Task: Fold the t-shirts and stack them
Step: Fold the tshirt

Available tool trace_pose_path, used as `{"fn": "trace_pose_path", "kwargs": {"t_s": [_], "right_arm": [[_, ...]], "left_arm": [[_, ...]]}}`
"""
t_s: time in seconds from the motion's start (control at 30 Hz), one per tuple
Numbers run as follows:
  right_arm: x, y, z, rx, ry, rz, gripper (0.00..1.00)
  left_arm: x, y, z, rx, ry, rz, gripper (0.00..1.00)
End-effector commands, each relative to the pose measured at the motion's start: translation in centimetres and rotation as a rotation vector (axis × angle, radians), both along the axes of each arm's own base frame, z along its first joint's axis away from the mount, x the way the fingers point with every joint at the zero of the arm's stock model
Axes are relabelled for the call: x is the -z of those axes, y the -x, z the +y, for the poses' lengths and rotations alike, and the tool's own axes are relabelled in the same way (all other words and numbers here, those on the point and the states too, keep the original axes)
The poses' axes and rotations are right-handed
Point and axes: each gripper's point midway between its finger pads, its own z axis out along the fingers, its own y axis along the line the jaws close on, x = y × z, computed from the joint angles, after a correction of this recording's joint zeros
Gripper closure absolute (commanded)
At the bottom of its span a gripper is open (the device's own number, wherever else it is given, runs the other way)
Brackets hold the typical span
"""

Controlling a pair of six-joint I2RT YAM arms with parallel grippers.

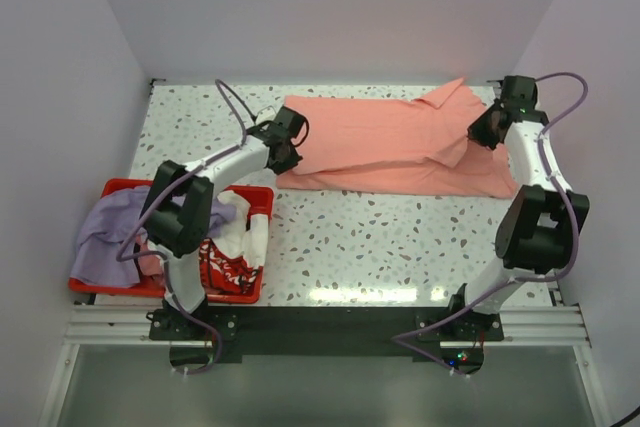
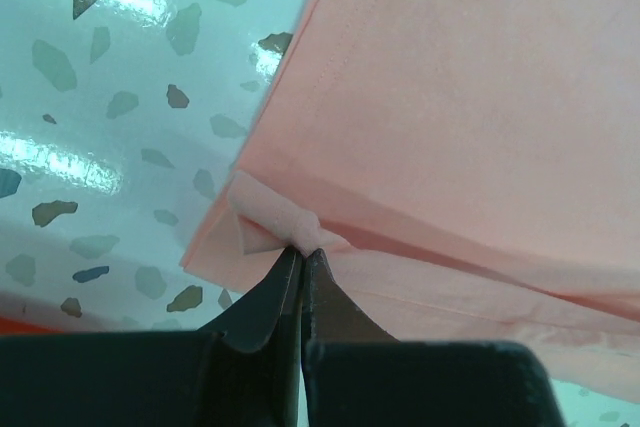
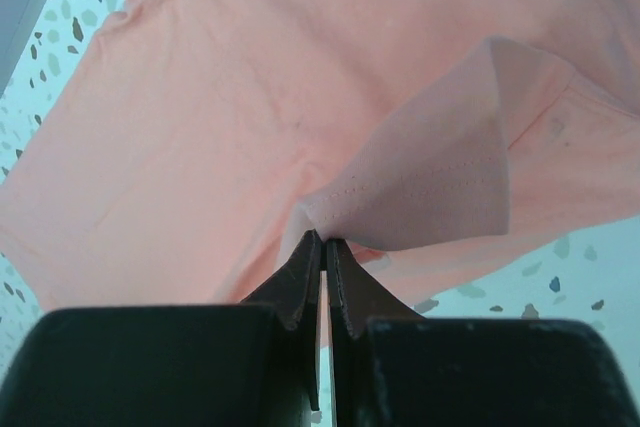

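The left gripper (image 2: 303, 252) nips just a small bunch at the left edge of the salmon-pink t-shirt (image 1: 390, 142), which lies spread at the far side; so thin a hold may slip under pull. The right gripper (image 3: 325, 239) clamps a raised fold, perhaps a sleeve. Only the top view shows more than an edge of the near-left crate (image 1: 125, 185)

No text is legible; the red print (image 1: 226, 273) on the white t-shirt (image 1: 246, 233) is too small to read.
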Motion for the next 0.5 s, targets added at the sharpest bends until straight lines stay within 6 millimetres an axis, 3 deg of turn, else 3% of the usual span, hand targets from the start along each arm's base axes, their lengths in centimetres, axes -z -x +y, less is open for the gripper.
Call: {"fn": "trace_pose_path", "kwargs": {"t_s": [0.0,0.03,0.23,0.33,0.43,0.47], "right_arm": [[-1.9,-2.8,-0.4,-0.012,0.052,-0.069,1.00],[-1.0,-3.2,-0.3,-0.018,0.050,-0.051,1.00],[-0.1,-5.5,-0.4,-0.023,0.071,-0.039,1.00],[1.8,-6.8,-0.7,-0.022,0.076,-0.022,1.00],[3.3,-8.7,-0.5,-0.046,0.058,-0.035,1.00],[2.9,-9.6,-0.5,-0.049,0.056,-0.057,1.00]], "left_arm": [[-0.7,-1.8,0.4,0.008,-0.018,-0.018,1.00],[-0.3,-1.9,0.5,0.010,-0.022,-0.008,1.00],[1.0,-3.3,1.2,0.005,-0.037,0.007,0.99],[1.8,-3.8,1.5,0.003,-0.031,0.014,0.97],[2.1,-4.5,1.5,0.024,-0.023,0.013,0.92],[2.0,-4.8,1.6,0.025,-0.026,0.010,0.83]]}}
